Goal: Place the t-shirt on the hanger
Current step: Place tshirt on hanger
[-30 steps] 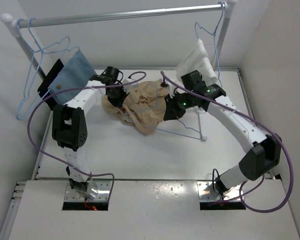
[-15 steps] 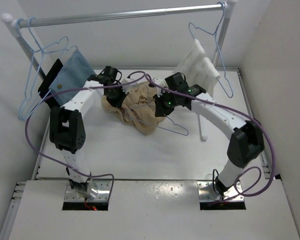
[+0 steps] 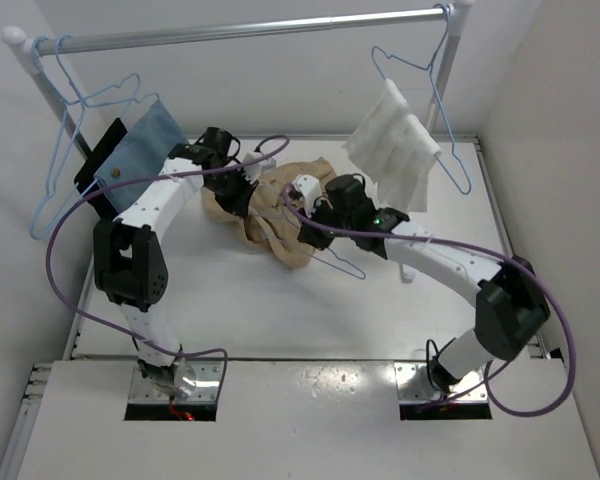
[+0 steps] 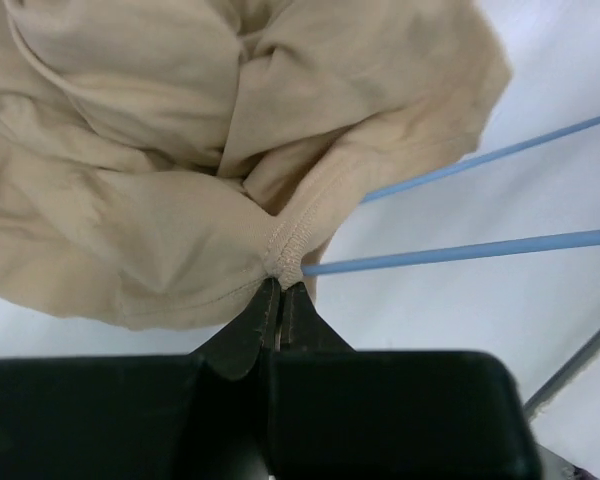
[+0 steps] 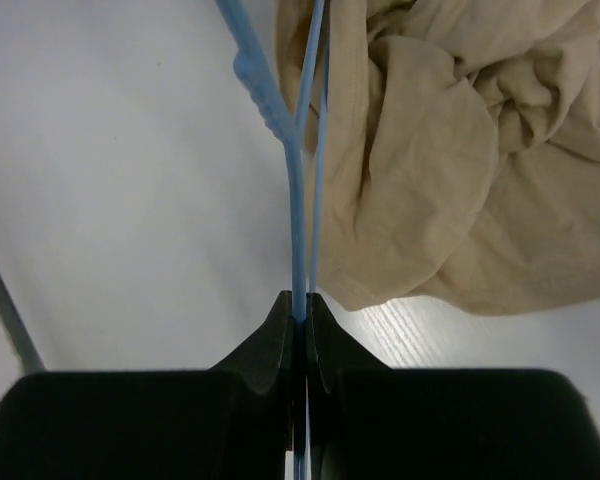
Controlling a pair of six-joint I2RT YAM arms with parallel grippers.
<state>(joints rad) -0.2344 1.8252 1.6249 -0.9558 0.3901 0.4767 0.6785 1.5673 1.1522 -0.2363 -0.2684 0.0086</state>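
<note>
The tan t-shirt [image 3: 277, 213] lies crumpled on the white table at mid back. My left gripper [image 3: 242, 196] is at its left side, shut on a stitched edge of the t-shirt [image 4: 130, 180], with its fingertips [image 4: 268, 300] pinching the seam. The light-blue wire hanger [image 3: 342, 264] lies partly inside the shirt, its lower corner sticking out to the right. Two of the hanger's wires [image 4: 480, 250] come out of the cloth in the left wrist view. My right gripper [image 3: 311, 232] is shut on the hanger's wire [image 5: 296, 180] just beside the t-shirt [image 5: 460, 160].
A metal rail [image 3: 250, 30] spans the back. On it hang an empty blue hanger [image 3: 80, 110], a blue square cloth [image 3: 145, 140] at left, and a white towel [image 3: 392, 150] on a blue hanger at right. Side walls stand close on both sides.
My right arm has moved left with the hanger, carrying it further into the t-shirt. The towel hanger has swung on the rail. The left gripper has stayed on the shirt.
</note>
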